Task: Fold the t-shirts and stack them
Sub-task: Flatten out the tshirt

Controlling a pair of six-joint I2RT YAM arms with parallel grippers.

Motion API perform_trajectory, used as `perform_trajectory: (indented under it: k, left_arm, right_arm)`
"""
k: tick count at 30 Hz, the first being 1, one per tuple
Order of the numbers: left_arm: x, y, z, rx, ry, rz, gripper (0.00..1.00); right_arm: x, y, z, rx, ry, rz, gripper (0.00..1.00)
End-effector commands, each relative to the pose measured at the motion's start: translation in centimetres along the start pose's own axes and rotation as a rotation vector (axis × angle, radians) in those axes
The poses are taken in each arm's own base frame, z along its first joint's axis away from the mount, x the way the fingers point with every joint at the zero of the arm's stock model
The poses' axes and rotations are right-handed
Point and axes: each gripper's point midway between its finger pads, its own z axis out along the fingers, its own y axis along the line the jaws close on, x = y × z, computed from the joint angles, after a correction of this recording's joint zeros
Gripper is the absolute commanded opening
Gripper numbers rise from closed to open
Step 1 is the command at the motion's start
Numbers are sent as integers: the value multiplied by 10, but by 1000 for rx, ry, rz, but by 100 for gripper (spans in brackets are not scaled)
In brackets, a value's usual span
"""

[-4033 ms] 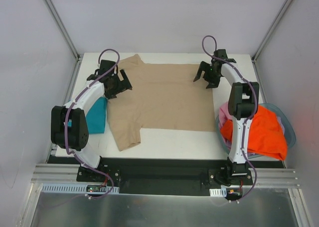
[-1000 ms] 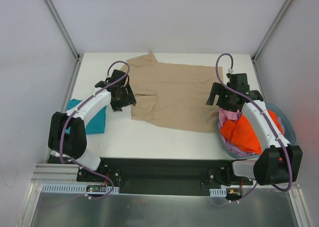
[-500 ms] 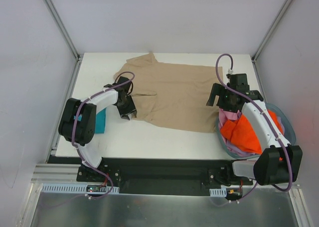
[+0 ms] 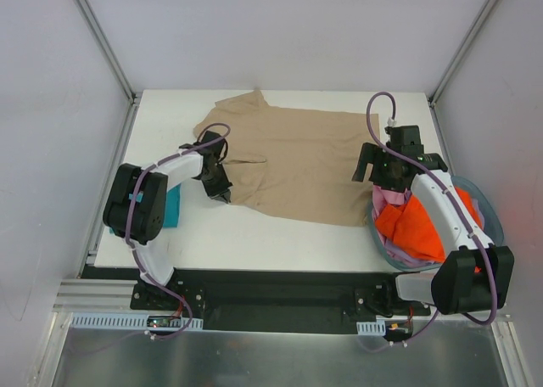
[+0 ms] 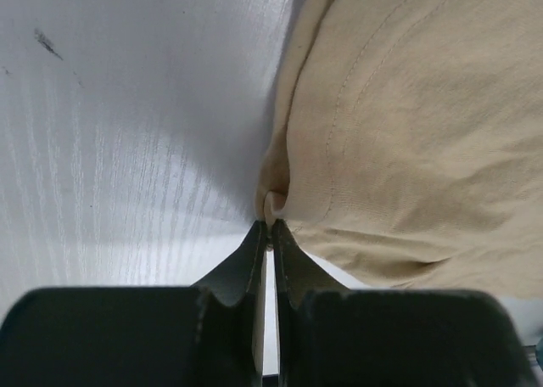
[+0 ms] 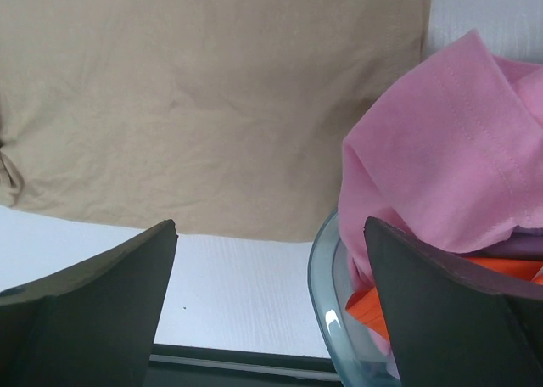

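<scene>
The large tan t-shirt (image 4: pixel 297 159) lies spread on the white table, its left side folded in. My left gripper (image 4: pixel 224 195) is shut on a small fold of cloth at its near-left corner, and the pinched fold shows just past the tips of the left gripper (image 5: pixel 270 226). The tan cloth (image 5: pixel 416 132) fills the right of that view. My right gripper (image 4: pixel 370 173) hangs open over the shirt's right edge; between the fingers of the right gripper (image 6: pixel 270 226) there is tan hem, table, basket rim and pink shirt. A teal t-shirt (image 4: pixel 172 207) lies half hidden behind the left arm.
A round blue-grey basket (image 4: pixel 494 226) stands at the right table edge and holds orange (image 4: pixel 417 230) and pink (image 4: pixel 383 202) t-shirts. The basket's rim (image 6: pixel 327 294), the pink shirt (image 6: pixel 433 158) and a lavender strip (image 6: pixel 526 247) lie beside my right finger. The table's near edge is close.
My left gripper slid to the tan shirt's near-left corner and closed on it. The right arm has stayed still over the last second.
</scene>
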Motion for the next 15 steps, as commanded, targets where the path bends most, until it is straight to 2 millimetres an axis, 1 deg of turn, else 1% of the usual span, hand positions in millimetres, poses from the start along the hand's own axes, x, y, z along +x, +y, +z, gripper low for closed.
perform_trajectory:
  k: [1,2,3,4,5,6,7,8,9,10,11,12,14,15]
  left_arm:
    - [1,4,-20,-2,-67,0,0]
    - [13,16,-19,-20,-54,-20,0]
    - [14,17,-34,-3,-104,-23,0]
    - [21,23,-40,-6,-112,-34,0]
    - [37,39,-38,-40,-95,-59,0]
    - [43,40,-53,-19,-134,-63,0]
    - [48,50,-57,-48,-159,-78,0]
    - [60,62,-57,-72,-153,-114,0]
    - [72,69,-70,-75,-164,-128,0]
    - [78,76,-73,-88,-174,-150,0]
    - [91,84,-72,-107,-154,-196,0]
    - [100,90,-78,-105,-155,-215,0]
    - [119,97,-77,-122,-129,-253,0]
    - [123,97,-79,-111,-133,-266,0]
  right_arm:
    - [-5,1,-9,3,-23,-26,97]
    - [-5,1,-10,-1,-29,-28,97]
    - [-4,1,-10,-3,-30,-32,97]
    - [-5,1,-12,-5,-35,-33,97]
    - [-3,3,-12,-11,-28,-34,97]
    - [-2,5,-12,-23,-26,-38,97]
    - [0,10,-12,-48,-19,-44,97]
    - [2,15,-11,-62,-15,-56,97]
    - [2,17,-12,-70,-13,-61,97]
    - [3,20,-11,-74,-8,-72,97]
    - [5,22,-11,-79,-4,-83,97]
    - [5,23,-10,-79,-2,-87,97]
    - [6,23,-8,-75,5,-91,97]
    - [6,23,-8,-73,6,-92,97]
